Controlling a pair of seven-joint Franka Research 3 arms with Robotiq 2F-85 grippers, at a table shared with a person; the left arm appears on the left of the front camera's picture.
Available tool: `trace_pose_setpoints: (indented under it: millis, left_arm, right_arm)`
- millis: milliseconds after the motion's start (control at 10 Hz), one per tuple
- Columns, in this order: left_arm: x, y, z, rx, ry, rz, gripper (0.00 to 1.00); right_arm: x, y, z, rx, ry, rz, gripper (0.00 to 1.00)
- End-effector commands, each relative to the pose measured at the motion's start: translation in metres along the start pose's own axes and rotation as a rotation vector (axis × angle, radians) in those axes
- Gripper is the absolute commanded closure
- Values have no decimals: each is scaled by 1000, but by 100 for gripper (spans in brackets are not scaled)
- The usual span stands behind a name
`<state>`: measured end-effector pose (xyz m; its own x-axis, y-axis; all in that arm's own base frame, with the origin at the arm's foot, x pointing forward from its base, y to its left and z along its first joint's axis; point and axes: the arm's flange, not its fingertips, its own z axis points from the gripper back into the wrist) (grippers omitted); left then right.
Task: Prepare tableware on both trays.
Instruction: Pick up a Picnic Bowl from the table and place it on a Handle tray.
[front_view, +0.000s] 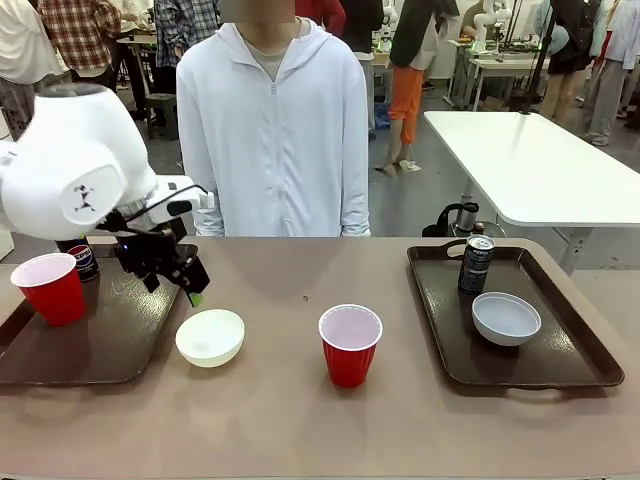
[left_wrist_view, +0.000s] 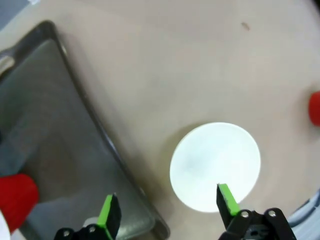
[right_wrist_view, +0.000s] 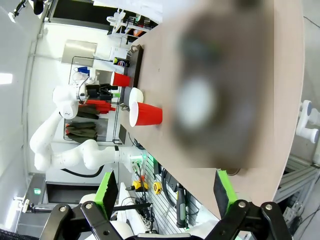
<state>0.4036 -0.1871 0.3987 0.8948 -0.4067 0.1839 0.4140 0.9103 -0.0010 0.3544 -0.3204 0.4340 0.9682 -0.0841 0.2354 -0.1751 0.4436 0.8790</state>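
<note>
Left wrist view: plain cream-white round bowl partly beneath wide-open, empty left claw.

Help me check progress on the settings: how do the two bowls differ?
The cream bowl sits on the bare table beside the left tray; the greyish bowl lies inside the right tray, by a can. The cream bowl looks warmer in colour, the greyish bowl cooler. The open left gripper hovers by the cream bowl, not the greyish bowl. Both are small, round, upright and empty.
</note>
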Motion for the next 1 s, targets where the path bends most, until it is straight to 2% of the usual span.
trace_pose_setpoints:
  millis: [0,100,500,600,700,800,900]
  left_arm:
    - [4,-9,-17,42,4,-13,0]
    - [5,-12,-23,35,-20,-43,0]
    - [3,-17,-51,49,7,-111,0]
    - [2,-18,-55,37,8,-137,45]
    - [2,-19,-55,26,4,-145,57]
    - [3,-18,-53,18,-2,-139,100]
    - [4,-17,-52,12,1,-130,100]
  right_arm:
    - [1,3,0,-3,-1,-18,0]
    - [1,3,0,-3,-1,-18,0]
    - [1,3,0,-3,-1,-18,0]
    - [1,3,0,-3,-1,-18,0]
    - [1,3,0,-3,-1,-18,0]
    - [1,3,0,-3,-1,-18,0]
    - [1,3,0,-3,-1,-18,0]
